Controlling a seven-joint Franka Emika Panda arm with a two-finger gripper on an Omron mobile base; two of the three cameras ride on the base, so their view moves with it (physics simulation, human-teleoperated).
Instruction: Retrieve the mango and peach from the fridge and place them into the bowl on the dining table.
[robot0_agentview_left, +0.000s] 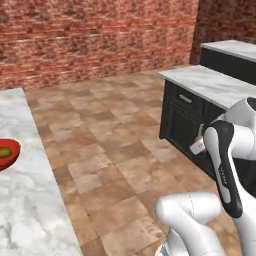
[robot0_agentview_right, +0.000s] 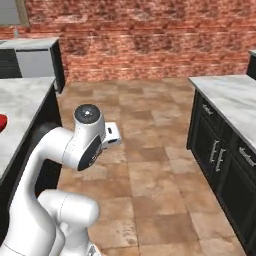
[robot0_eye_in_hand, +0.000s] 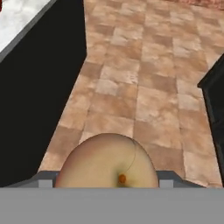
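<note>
In the hand view, the peach (robot0_eye_in_hand: 107, 162) sits right in front of the camera at 6 o'clock, between the gripper (robot0_eye_in_hand: 107, 180) jaws, which stand wide apart and are clamped on the fruit. Its skin is pale orange-pink with a small stem spot.

In the left base view, the red bowl (robot0_agentview_left: 11, 156) rests on the dining table (robot0_agentview_left: 30, 210) at 9 o'clock, and the green-yellow mango (robot0_agentview_left: 5, 152) lies inside it. The white arm (robot0_agentview_left: 225, 160) bends at 4 o'clock, in front of a dark cabinet (robot0_agentview_left: 182, 120) with a marble top.

The floor (robot0_agentview_right: 155, 165) is of brown tiles, and a brick wall (robot0_agentview_right: 145, 35) runs along 12 o'clock.
</note>
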